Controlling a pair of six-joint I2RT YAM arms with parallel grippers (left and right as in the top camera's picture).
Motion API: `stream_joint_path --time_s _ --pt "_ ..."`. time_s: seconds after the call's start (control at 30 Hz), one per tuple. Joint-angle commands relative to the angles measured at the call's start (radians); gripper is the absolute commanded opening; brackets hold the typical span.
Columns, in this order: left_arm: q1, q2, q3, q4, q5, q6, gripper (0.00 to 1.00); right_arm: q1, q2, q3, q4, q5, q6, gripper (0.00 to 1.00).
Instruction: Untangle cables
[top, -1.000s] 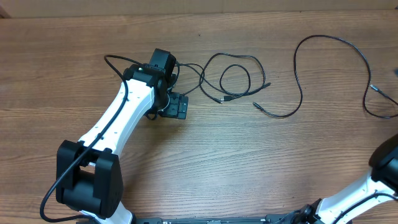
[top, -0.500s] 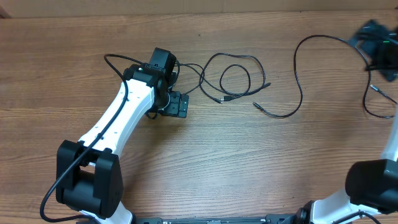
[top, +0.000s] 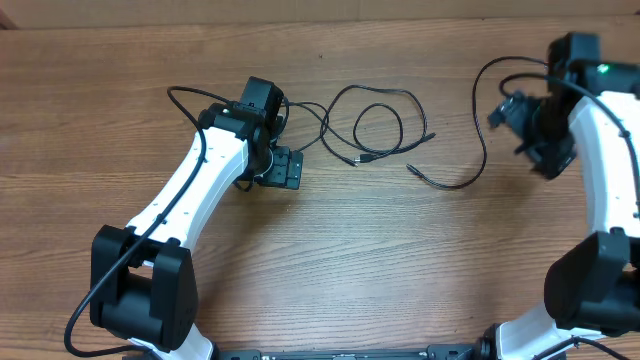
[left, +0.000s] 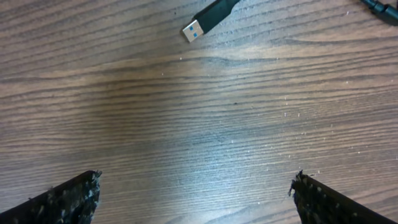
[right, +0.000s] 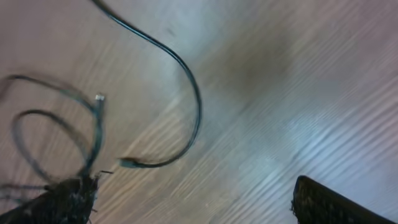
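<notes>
Thin black cables lie on the wooden table. A looped cable (top: 375, 125) with small plug ends sits at centre. A long cable (top: 478, 120) curves from a plug near the middle up to the right and passes under my right arm. My left gripper (top: 285, 169) is open and empty, just left of the loop. In the left wrist view its fingers (left: 196, 180) straddle bare wood, with a silver-tipped USB plug (left: 202, 25) ahead. My right gripper (top: 522, 138) is open and empty over the long cable. In the blurred right wrist view its fingers (right: 193, 183) frame that cable's curve (right: 186, 81) and the loop (right: 56, 134).
The table's far edge (top: 320, 22) runs along the top of the overhead view. The left arm's own thicker black cable (top: 185, 95) arcs beside its wrist. Another black plug end (left: 379, 7) shows at the top right of the left wrist view.
My right arm has swung in from the bottom-right corner, up the right edge, to over the long cable's right part. The left arm and the cables have not moved.
</notes>
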Motion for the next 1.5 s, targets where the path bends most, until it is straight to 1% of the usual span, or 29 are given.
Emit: stream_joint_path --time_s 0.0,0.13,0.23,0.37,0.47,0.6,0.7,0.8,0.87,1.07,1.37,1.43,1.47 --pt "-0.006 -0.008 -0.003 0.003 -0.01 0.005 1.0 0.001 0.002 -0.142 0.072 -0.103 0.179 1.0" --pt "-0.006 -0.008 -0.003 0.002 -0.011 0.005 1.0 0.001 0.002 -0.34 0.264 -0.258 0.278 1.0" --pt "-0.006 -0.008 -0.003 0.001 -0.016 0.008 1.0 0.006 0.002 -0.456 0.389 -0.304 0.339 1.0" --pt "-0.006 -0.008 -0.003 -0.002 -0.037 0.011 1.0 0.022 0.002 -0.521 0.448 -0.309 0.389 1.0" --pt "-0.006 -0.008 -0.003 -0.005 -0.036 0.016 1.0 0.037 0.002 -0.533 0.475 -0.309 0.411 1.0" --pt "-0.006 -0.008 -0.003 -0.005 -0.036 0.015 1.0 0.058 0.002 -0.533 0.529 -0.293 0.438 0.95" --pt "-0.006 -0.008 -0.003 -0.008 -0.035 0.015 1.0 0.068 0.002 -0.533 0.544 -0.259 0.475 0.94" --pt "-0.006 -0.008 -0.003 -0.013 -0.035 0.015 1.0 0.075 0.007 -0.533 0.572 -0.25 0.474 0.93" --pt "-0.006 -0.008 -0.003 -0.02 -0.035 0.015 1.0 0.082 0.012 -0.533 0.582 -0.223 0.483 0.88" --pt "-0.006 -0.008 -0.003 -0.027 -0.035 0.015 1.0 0.086 0.032 -0.534 0.593 -0.198 0.492 0.85" --pt "-0.006 -0.008 -0.003 -0.032 -0.032 0.015 1.0 0.087 0.123 -0.537 0.602 -0.196 0.487 0.83" --pt "-0.006 -0.008 -0.003 -0.036 -0.032 0.014 1.0 0.087 0.143 -0.537 0.605 -0.196 0.483 0.8" --pt "-0.006 -0.008 -0.003 -0.039 -0.032 0.014 1.0 0.087 0.153 -0.537 0.605 -0.196 0.483 0.76"
